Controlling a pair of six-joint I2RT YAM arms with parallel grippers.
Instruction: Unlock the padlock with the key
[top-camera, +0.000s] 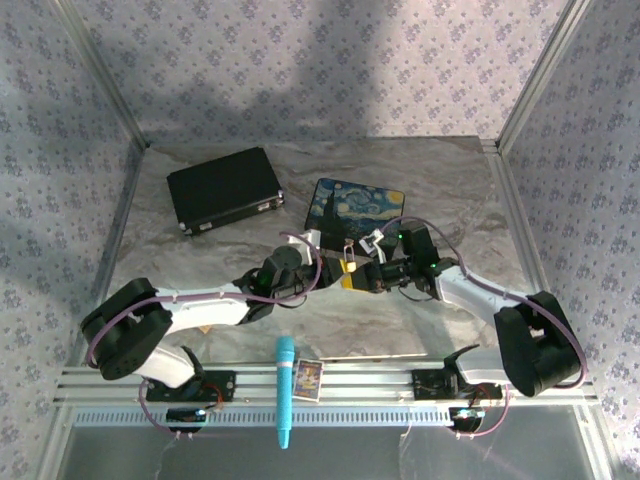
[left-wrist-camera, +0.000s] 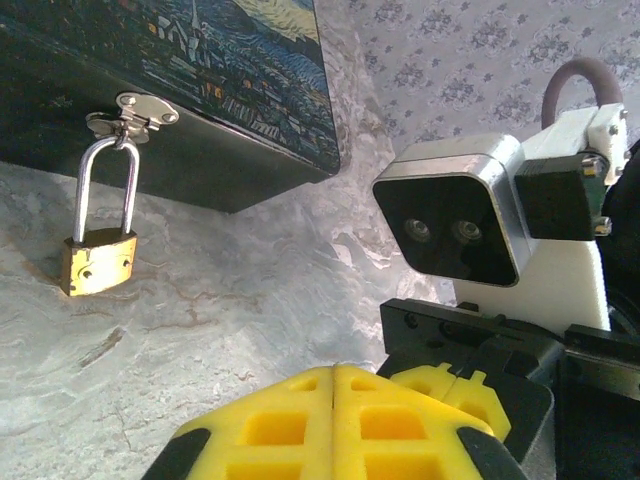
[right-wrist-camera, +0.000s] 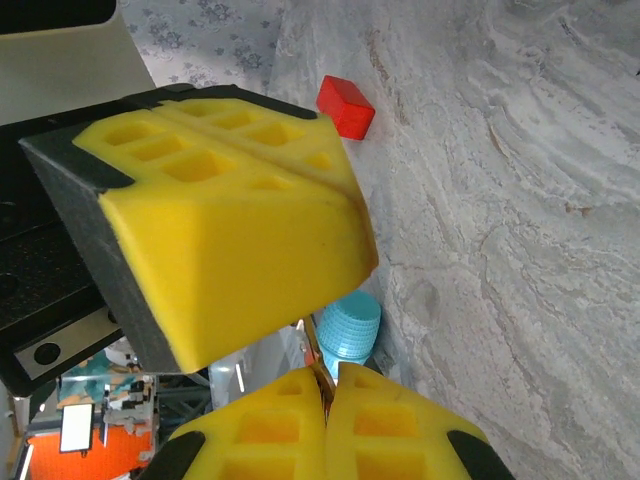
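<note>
Left tool (left-wrist-camera: 333, 385) is clenched, pads flush, nothing visible btwn them. Right tool (right-wrist-camera: 322, 400) is clenched too, w/ a thin sliver poking up from the seam. It's prob the key (right-wrist-camera: 316, 350), but too small to be sure. Padlock (left-wrist-camera: 98, 262) sits mid-worktop toward the far edge, its shackle through the hasp (left-wrist-camera: 130, 115) on the painted box (left-wrist-camera: 240, 60) and its brass body lying on the worktop (left-wrist-camera: 260, 300).

Risks as I judge them:
- The key is pinched by v. little metal, so any side load at the keyway could twist it or pop it out.
- The lock hangs loose on the hasp. Unless my left tool pins it, a push will just slide or swing it away.
- I can't see the keyhole, so I could jab blind.
- My tools are crowded v. close, so the pads could knock each other.
- The box itself may scoot if I push.
</note>
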